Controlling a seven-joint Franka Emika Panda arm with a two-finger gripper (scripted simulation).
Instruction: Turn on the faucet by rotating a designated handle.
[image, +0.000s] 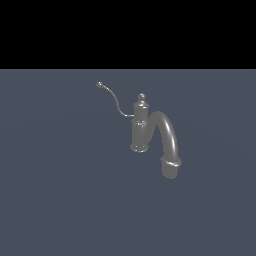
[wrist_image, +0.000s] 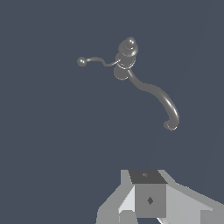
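The end effector (wrist_image: 151, 205), its spread apparently undeterminable, sits well apart from the handle (wrist_image: 94, 60).

A bare simulated scene rather than any real room: a lone grey faucet (image: 150, 132) stands on a flat, featureless slate-blue floor (image: 60, 200), with flat black (image: 128, 32) above in the exterior view.

A flat floor (image: 60, 200) of dark blue-grey colour fills the scene. Above it is a black background (image: 128, 30).
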